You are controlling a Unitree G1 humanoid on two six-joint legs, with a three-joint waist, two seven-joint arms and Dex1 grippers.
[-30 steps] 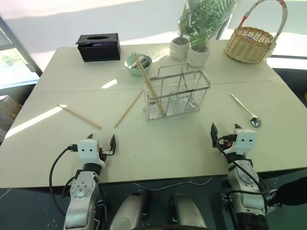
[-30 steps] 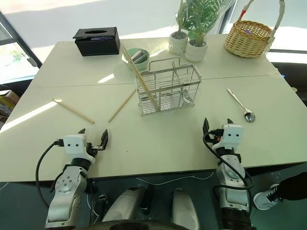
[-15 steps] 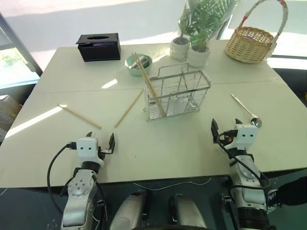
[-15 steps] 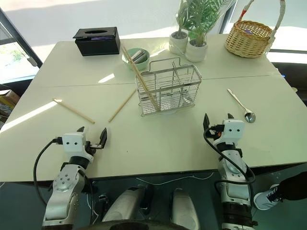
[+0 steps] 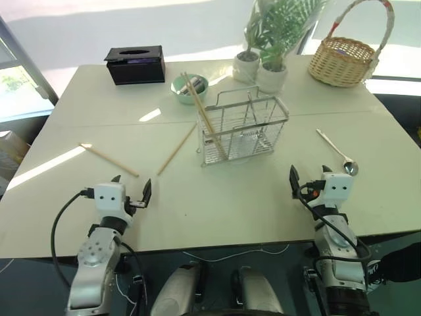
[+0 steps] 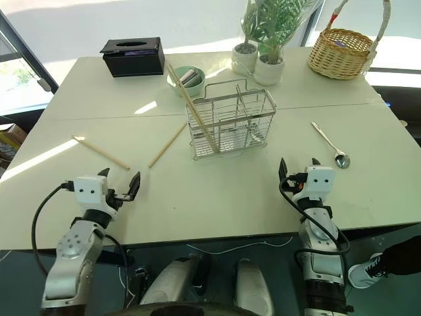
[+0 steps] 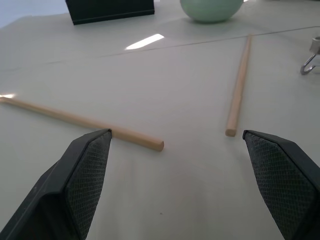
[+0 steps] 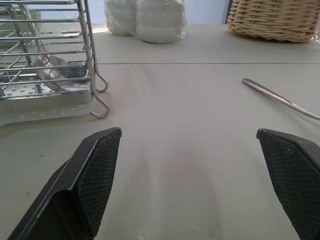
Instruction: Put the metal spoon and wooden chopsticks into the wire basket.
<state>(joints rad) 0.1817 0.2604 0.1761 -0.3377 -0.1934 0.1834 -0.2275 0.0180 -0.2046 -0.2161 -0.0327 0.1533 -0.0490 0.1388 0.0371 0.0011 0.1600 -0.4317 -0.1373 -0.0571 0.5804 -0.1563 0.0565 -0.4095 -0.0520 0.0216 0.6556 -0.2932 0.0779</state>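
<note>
A broad pale cream tabletop point(image 5: 217, 197) is seen beneath both grippers. A rectangular silver wire basket point(image 5: 245, 129), with two pale wooden chopsticks point(image 5: 205, 118) leaning inside, is set ahead of and between them. Two more pale wooden chopsticks are laid flat just ahead of the left gripper point(image 5: 130, 191): one point(image 5: 109, 160) towards its outer side, the other point(image 5: 176, 149) towards the basket. A slim silvery metal spoon point(image 5: 337, 152) is found just ahead of the right gripper point(image 5: 309, 179), on its outer side. Both grippers are released, fingers spread, nothing grasped.
</note>
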